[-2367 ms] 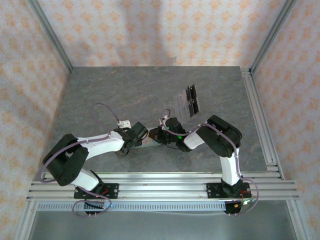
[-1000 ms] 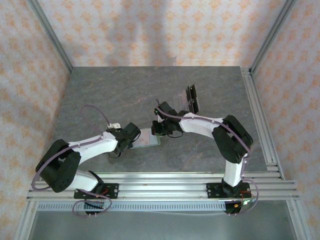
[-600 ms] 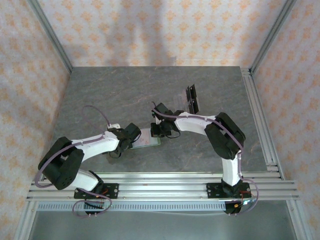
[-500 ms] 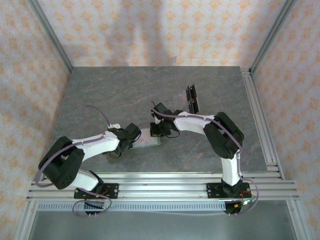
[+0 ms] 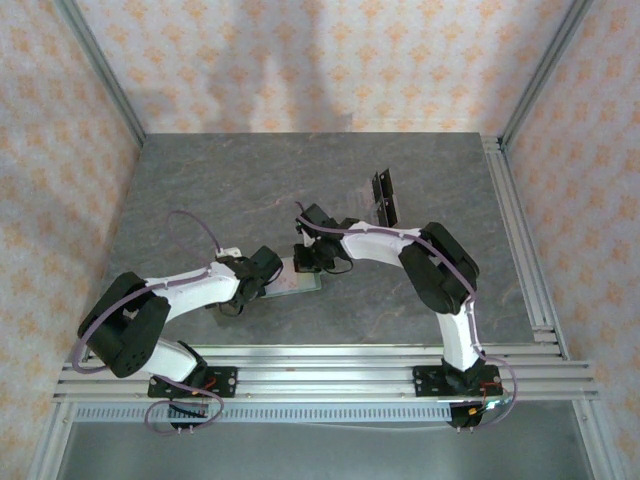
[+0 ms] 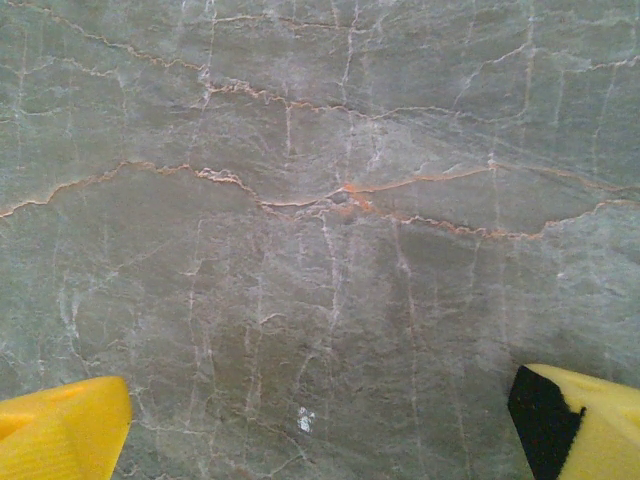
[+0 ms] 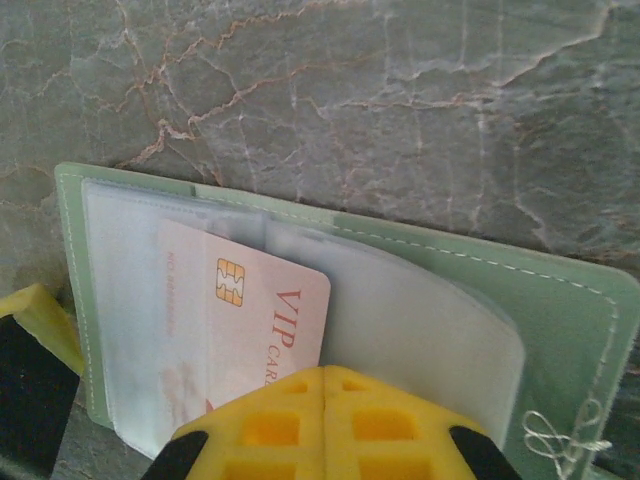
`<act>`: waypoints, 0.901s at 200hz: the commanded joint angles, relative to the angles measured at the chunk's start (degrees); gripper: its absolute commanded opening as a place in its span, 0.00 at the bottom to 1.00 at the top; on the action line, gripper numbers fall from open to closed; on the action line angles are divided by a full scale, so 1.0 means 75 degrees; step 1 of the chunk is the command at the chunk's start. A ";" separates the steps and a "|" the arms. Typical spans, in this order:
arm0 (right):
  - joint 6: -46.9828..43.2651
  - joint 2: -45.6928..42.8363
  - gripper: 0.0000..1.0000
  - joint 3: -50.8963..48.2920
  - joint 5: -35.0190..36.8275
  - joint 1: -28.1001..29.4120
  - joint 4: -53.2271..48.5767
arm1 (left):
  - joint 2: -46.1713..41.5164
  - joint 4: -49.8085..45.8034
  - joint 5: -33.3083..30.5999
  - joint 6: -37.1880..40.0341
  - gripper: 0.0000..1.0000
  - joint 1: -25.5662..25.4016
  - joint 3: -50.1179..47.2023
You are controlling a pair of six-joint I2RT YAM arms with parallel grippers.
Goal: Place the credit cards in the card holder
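Observation:
The card holder point(image 7: 560, 310) lies open on the table, sage-green with clear sleeves inside; from above the card holder point(image 5: 300, 282) sits between the two grippers. A pink chip card point(image 7: 250, 320) sits partly inside a sleeve. My right gripper point(image 7: 325, 425) is shut, its joined tips resting on that card and hiding its near end. My left gripper point(image 6: 320, 440) is open over bare table beside the holder's left edge; one of its yellow fingers point(image 7: 30, 340) shows there. A black object with a clear sheet lies at the back right.
The grey marbled table point(image 5: 200, 190) stretches wide to the back and left. Aluminium rails point(image 5: 520, 240) run along the right side, and patterned walls enclose the table.
My right gripper has turned over the card holder, staying shut. The left arm has shifted left with its gripper open.

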 commanded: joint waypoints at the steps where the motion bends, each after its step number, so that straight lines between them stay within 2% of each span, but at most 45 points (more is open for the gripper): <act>1: -0.0072 0.0218 0.06 0.0295 -0.0090 0.0105 -0.0118 | 0.0134 0.0116 -0.0129 -0.0072 1.00 0.0045 -0.0017; 151: 0.0200 0.0603 0.06 0.0885 -0.0586 0.0342 0.0135 | 0.0180 0.0219 0.0053 -0.0050 1.00 0.0054 0.0054; 180: 0.0071 0.0177 0.07 0.0540 -0.0216 0.0330 0.0145 | 0.0033 0.0056 0.0069 -0.0037 1.00 0.0054 0.0148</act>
